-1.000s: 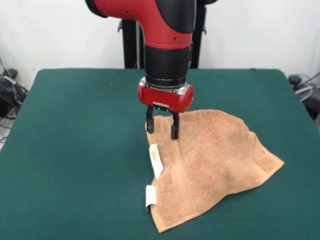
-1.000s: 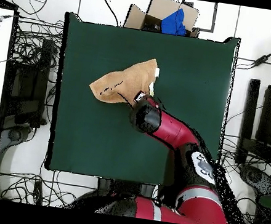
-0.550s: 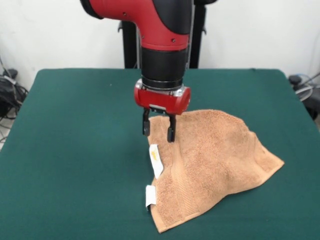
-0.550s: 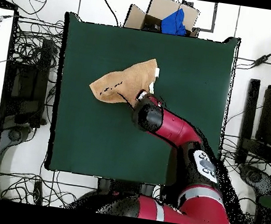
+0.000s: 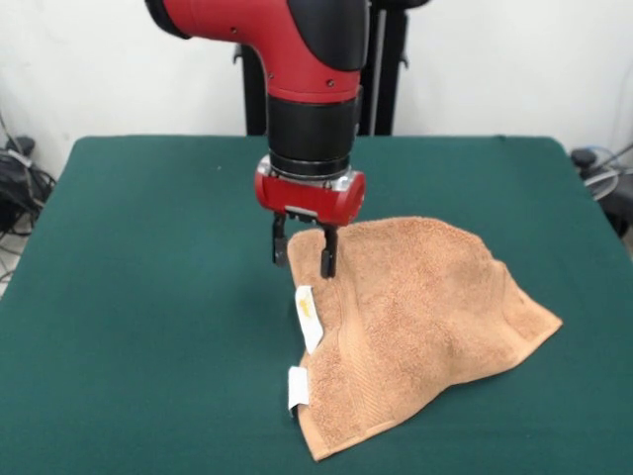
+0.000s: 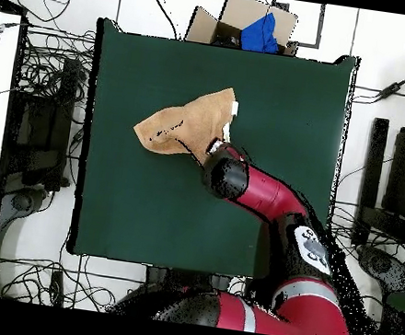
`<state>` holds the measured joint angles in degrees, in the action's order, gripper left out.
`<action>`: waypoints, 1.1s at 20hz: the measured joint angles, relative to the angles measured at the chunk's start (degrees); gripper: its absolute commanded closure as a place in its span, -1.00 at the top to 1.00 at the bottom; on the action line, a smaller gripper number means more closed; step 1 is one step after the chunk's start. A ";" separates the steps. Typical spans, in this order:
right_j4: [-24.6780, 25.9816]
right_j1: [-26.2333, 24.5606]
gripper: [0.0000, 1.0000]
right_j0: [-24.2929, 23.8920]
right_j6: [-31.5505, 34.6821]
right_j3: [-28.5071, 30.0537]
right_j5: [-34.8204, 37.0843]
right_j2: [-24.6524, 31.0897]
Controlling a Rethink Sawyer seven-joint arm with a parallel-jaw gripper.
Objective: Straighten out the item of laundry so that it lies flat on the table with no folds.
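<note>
Glossy red arm (image 5: pixel 297 40) with black joint collar, small dark screws, red wrist block, two black-fingered tool (image 5: pixel 301 253).

You had rough, matt terry towel (image 5: pixel 420 317) on matt felt-like table (image 5: pixel 148 297); arm shell (image 5: pixel 297 40) looked glossy plastic.

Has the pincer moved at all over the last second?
Yes. The pincer, open, has sunk and slid toward the picture's left, astride the towel's far corner, judged against the white tags.
</note>
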<state>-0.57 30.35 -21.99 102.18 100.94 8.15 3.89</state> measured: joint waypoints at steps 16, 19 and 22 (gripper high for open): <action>1.02 -2.48 1.00 -1.20 0.00 -0.45 0.11 0.01; 1.04 -2.69 1.00 -1.25 0.00 -0.50 0.11 0.07; 1.02 -3.15 1.00 -1.55 0.00 -0.60 0.26 0.47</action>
<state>0.46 27.20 -23.54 102.18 100.34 8.41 4.36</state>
